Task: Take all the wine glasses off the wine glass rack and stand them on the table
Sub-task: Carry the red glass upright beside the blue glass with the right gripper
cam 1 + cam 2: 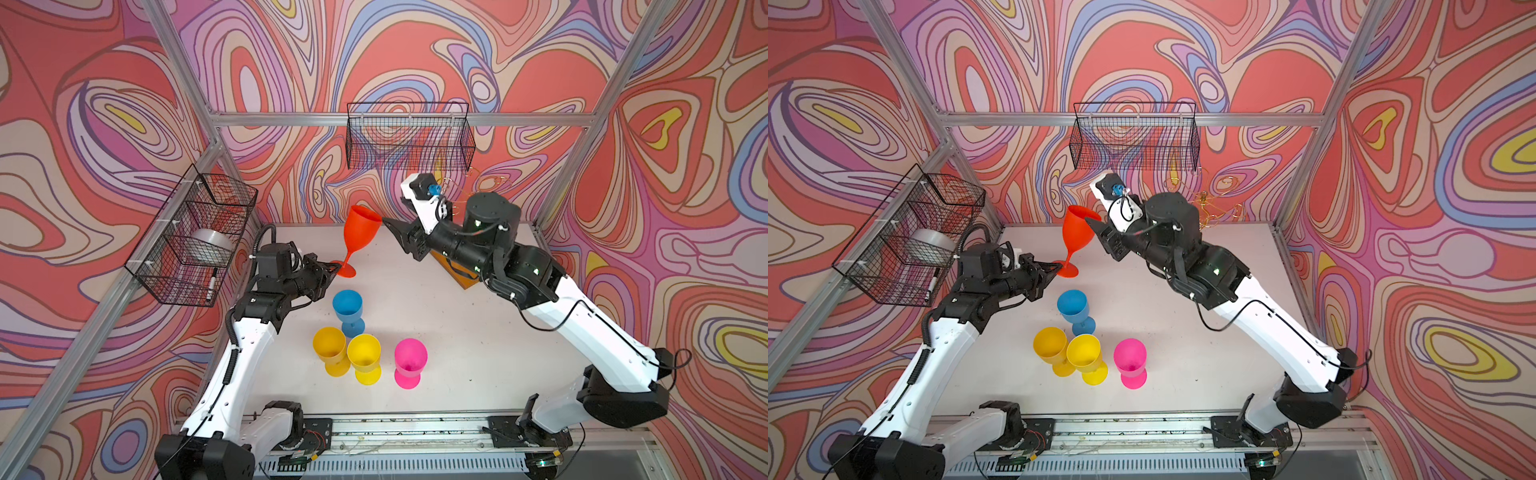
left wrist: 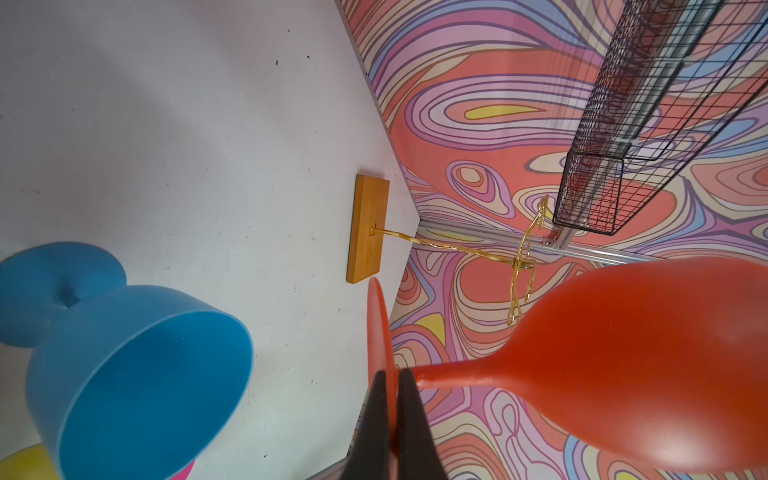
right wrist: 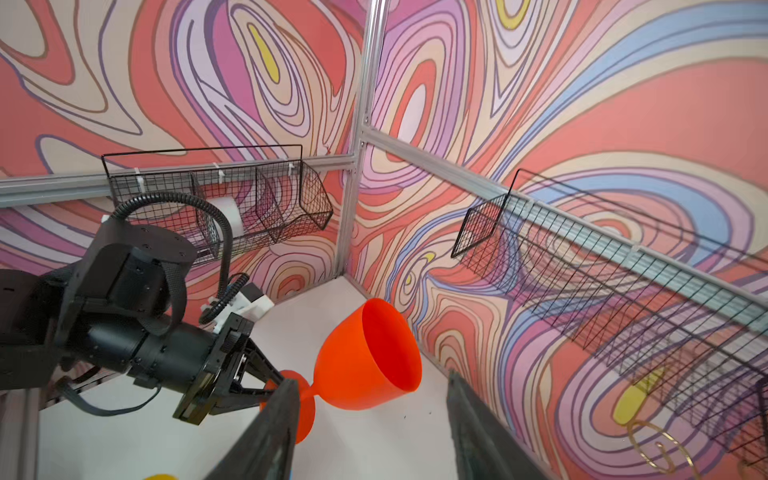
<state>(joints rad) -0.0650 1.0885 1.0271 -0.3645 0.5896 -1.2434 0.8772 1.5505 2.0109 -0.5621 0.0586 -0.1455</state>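
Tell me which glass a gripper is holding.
The red wine glass, tilted, foot pinched by the left gripper; the blue glass, yellow glasses and pink glass stand free.

Bright, even light; soft shadows, wrist views w/ blurred edges.

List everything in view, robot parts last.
orange-red wine glass: 1, orange-red, tilted over the table's far side, off the rack
wine glass rack: 1, gold wire on amber base, table's far right corner, no glass on it
blue glass: 1, blue, upright, mid-table
yellow glasses: 2, yellow, side by side, nearer than the blue
pink glass: 1, pink, right of the yellow
wire baskets: 2, black, back wall and left wall
roll: 1, silvery, left-wall basket
marker: 1, white and black, left-wall basket
table: 1, white
left gripper: shut on the orange-red glass's foot
right gripper: open, fingers short of that glass
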